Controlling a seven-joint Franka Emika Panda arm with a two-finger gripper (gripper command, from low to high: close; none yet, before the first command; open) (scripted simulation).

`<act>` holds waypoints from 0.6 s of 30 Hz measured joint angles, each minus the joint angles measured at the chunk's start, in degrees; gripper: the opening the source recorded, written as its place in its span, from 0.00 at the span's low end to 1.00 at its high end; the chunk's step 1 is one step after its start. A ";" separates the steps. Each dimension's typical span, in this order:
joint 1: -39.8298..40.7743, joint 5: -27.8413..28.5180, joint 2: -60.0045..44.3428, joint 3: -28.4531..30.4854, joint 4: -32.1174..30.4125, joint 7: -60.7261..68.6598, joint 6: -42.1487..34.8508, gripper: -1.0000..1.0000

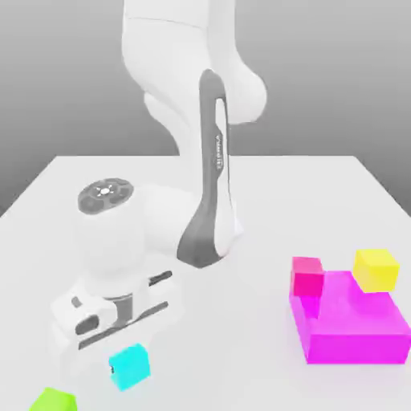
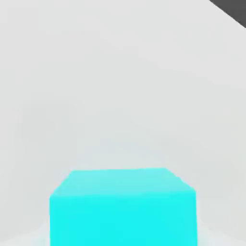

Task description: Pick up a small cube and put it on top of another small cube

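Note:
The small cube [image 1: 131, 366] is plain cyan and is held low above the table's near edge on the exterior view's left. The white hand stands right over it, and my gripper [image 1: 122, 365] is shut on it, with a dark fingertip [image 1: 112, 371] against its side. In the hand view the cyan cube [image 2: 123, 206] looms very close over the white table. A lime-green cube [image 1: 52, 399] lies close by, toward the exterior view's left. A yellow cube [image 1: 376, 269] and a pink cube [image 1: 307, 275] are far off on the exterior view's right.
A large flat magenta block [image 1: 353, 329] lies on the exterior view's right, with the pink cube at its corner and the yellow cube at its far edge. The white arm reaches down from the top of the exterior view.

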State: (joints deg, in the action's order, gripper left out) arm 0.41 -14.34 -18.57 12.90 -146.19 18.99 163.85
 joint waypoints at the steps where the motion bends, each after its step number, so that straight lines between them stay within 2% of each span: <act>1: -0.86 1.47 1.92 1.17 -0.42 -1.09 -1.46 0.00; 3: -2.04 4.65 6.00 3.03 -1.30 -3.52 -4.57 0.00; 5: -2.58 5.46 6.89 4.34 0.00 -7.48 -6.86 0.00; 18: -3.76 1.79 0.97 10.91 16.45 -38.39 -18.66 0.00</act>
State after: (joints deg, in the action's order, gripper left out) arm -3.35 -12.55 -17.60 23.81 -129.74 -19.40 145.19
